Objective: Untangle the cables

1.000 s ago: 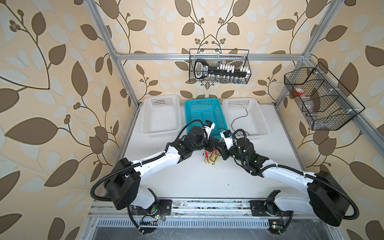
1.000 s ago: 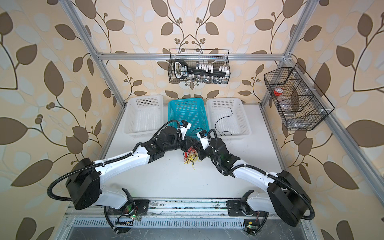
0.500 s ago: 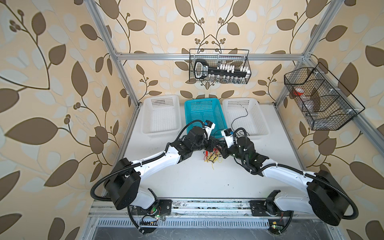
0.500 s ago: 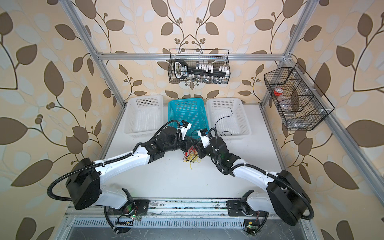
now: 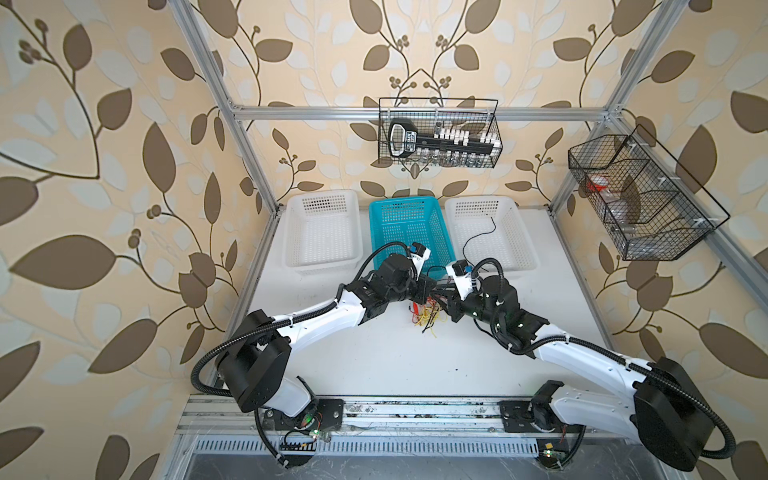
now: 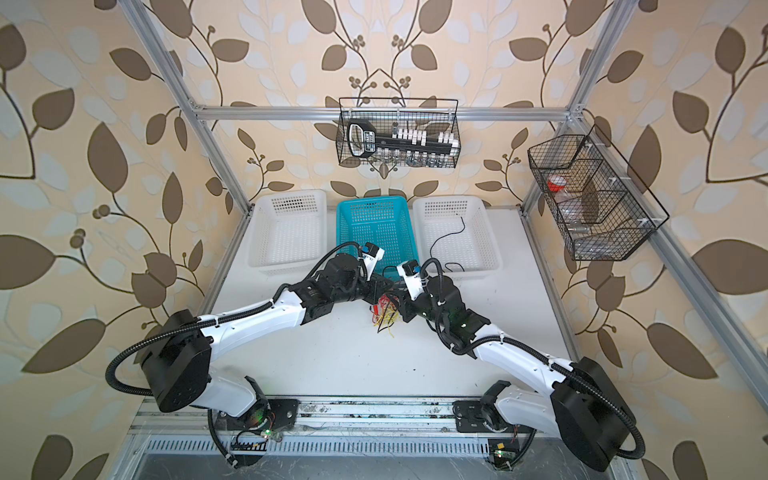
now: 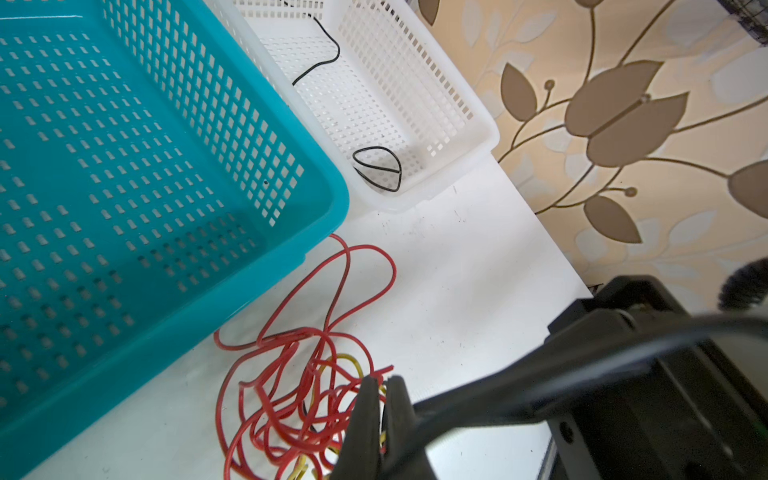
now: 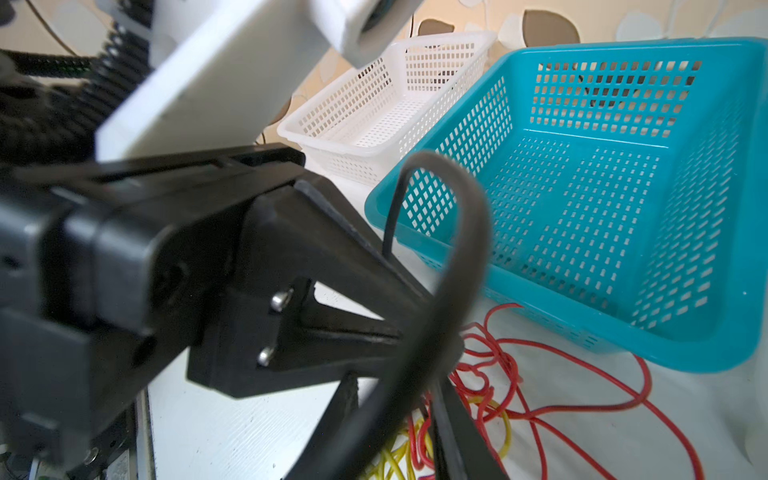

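Cables (image 5: 428,322) are found heaped just before the basket (image 5: 407,232), flanked closely on either side: left gripper (image 7: 381,380) is clamped shut on strands, right gripper (image 8: 395,390) is set part-open, with nothing seen gripped.

Teal basket (image 5: 405,201) between white baskets (image 5: 322,195)

Left claw (image 5: 433,294) and right claw (image 5: 445,302) crowd the cables (image 5: 428,323), apparently touching them.

I worked in a robot lab cell: aluminium frame (image 5: 311,112), wallpaper backdrop (image 5: 124,174), wire baskets (image 5: 386,160), my mounting rail (image 5: 415,409).
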Available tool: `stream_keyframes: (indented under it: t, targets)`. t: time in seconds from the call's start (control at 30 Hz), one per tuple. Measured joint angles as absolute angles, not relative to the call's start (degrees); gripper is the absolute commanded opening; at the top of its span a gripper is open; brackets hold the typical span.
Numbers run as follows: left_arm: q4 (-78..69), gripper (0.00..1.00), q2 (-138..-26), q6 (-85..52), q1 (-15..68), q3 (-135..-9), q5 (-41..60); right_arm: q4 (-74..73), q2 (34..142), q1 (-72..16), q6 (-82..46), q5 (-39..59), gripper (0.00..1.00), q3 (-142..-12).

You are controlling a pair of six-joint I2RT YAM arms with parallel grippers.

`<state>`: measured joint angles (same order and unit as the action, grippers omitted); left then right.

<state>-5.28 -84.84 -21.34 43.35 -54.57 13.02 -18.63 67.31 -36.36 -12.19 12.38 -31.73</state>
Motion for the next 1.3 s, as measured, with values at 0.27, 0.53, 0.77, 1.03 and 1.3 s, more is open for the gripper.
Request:
stream_keyframes:
  t: [0.27,0.53,0.77,1.03,1.3]
  targets:
    - [-4.93,0.0,-84.84,-21.47,42.65,-54.57,13.34,-22.46,73.19,-36.71,-13.08,12.88,0.3,-31.97]
    - [-5.82,0.0,-84.84,-21.5,42.81,-54.57,13.61,-24.99,75.46,-36.97,-14.22,12.64,0.21,-31.99]
    - [-6.26,0.2,-84.84,-21.47,42.78,-54.54,13.72,-26.35,75.46,-36.95,-15.68,12.23,0.0,-31.99]
    - [-10.24,0.91,-83.99,-22.15,42.63,-51.75,11.33,-24.88,75.29,-34.61,-17.82,12.69,0.0,-31.57]
    - [-9.32,0.95,-80.99,-22.41,43.18,-46.35,11.77,-25.58,72.6,-32.25,-18.39,12.67,0.0,-30.89]
